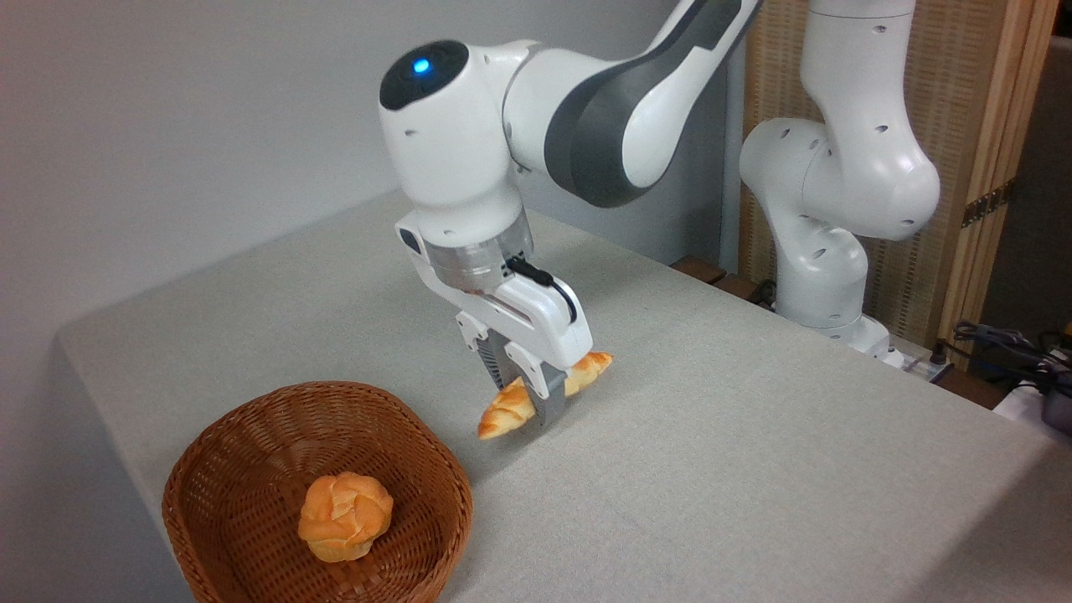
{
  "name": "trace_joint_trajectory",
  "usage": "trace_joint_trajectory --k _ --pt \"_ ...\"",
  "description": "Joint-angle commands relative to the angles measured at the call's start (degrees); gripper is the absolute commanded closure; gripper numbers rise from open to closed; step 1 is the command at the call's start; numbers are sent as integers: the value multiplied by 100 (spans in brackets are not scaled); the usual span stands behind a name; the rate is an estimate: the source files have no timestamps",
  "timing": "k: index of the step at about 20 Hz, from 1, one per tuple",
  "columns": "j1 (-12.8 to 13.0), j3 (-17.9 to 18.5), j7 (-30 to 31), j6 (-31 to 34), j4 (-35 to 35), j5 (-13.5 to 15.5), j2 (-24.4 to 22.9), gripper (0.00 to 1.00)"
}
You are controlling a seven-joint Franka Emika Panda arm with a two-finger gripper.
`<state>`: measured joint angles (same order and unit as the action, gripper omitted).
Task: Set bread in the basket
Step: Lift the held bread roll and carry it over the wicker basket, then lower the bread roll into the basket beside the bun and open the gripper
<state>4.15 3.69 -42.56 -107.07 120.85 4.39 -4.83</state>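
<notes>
Nearest the camera, at the front left corner of the table [754, 469]: a basket [234, 444], round and woven, its low sides sloping outward, its near rim cut off by the bottom of the picture. Inside it, toward the right of its floor, a small round bun [345, 515], resting alone with bare wicker all around.

Just beyond the basket's right rim, a short strip of bare cloth, then the gripper [528, 402], pointing down and tilted slightly. Fingers closed narrow around the middle of the bread [506, 413], clamping it from both sides. Bread held slanted, lower pointed end toward the basket and the camera, upper pointed end poking out behind the gripper to the right. Whether the lower tip touches the cloth or hangs just above it: cannot tell, though a soft shadow lies beneath it. Bread outside the basket, near its rim but not over it.

To the right of the gripper, a broad stretch of open grey cloth running to the right edge. To the left and behind, more open cloth up to the far left edge against the wall.

Farther back, at the far right edge, the arm's white base [825, 285], with cables [1005, 347] beside it and a wooden slatted screen [988, 126] behind.
</notes>
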Motion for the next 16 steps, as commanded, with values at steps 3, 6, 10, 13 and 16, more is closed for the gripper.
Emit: trace_joint_trajectory --k 3,6,10,13,16 --pt "7 -202 -94 3 -755 105 43 64" --pt "7 -351 -95 -663 -870 237 87 64" --pt "7 -527 -95 -1587 -896 272 245 64" --pt "7 -563 -95 -2334 -914 342 473 60" --pt "7 -694 -16 -3072 -1019 535 728 17"
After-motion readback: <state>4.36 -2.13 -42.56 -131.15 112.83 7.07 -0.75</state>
